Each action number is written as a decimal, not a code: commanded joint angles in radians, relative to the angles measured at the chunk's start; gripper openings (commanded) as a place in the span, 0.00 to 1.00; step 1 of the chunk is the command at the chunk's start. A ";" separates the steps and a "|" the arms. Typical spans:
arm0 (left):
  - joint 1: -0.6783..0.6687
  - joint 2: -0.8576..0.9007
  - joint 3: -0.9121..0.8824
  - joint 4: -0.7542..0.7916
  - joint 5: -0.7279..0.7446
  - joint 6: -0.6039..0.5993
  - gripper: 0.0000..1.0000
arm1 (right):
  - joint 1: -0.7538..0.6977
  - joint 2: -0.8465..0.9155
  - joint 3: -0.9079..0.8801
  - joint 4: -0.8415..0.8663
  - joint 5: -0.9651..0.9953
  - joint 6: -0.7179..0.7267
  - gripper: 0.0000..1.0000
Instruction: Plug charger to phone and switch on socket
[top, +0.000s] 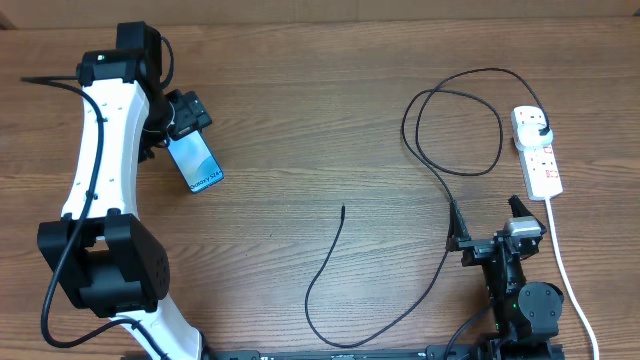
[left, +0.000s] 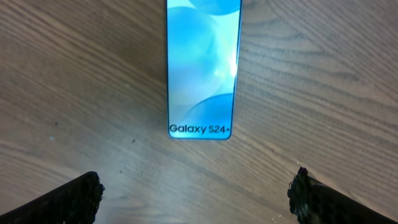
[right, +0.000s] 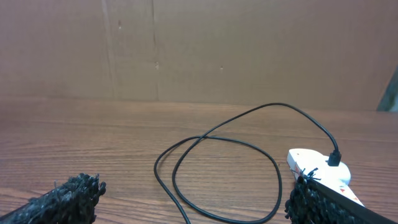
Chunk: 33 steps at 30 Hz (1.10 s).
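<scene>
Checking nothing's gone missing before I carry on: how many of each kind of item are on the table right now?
Phone: 1
Charger cable: 1
Power strip: 1
Total: 3

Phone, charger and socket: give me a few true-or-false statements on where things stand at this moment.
1. The charger is plugged into the socket. True.
2. The charger's tip is in the phone. False: the tip lies loose on the table, well apart from the phone.
3. The left gripper is shut on the phone. False: its jaws are spread wide, with the phone lying beyond them.
4. The right gripper is open and holds nothing. True.
5. The phone's screen is lit. True.
</scene>
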 joint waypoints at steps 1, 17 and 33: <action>0.000 0.003 -0.030 0.030 -0.017 -0.016 1.00 | 0.005 -0.010 -0.010 0.006 0.013 -0.004 1.00; 0.000 0.007 -0.136 0.130 -0.014 -0.026 1.00 | 0.005 -0.010 -0.010 0.006 0.013 -0.005 1.00; 0.000 0.122 -0.135 0.177 -0.013 -0.058 1.00 | 0.005 -0.010 -0.010 0.006 0.013 -0.005 1.00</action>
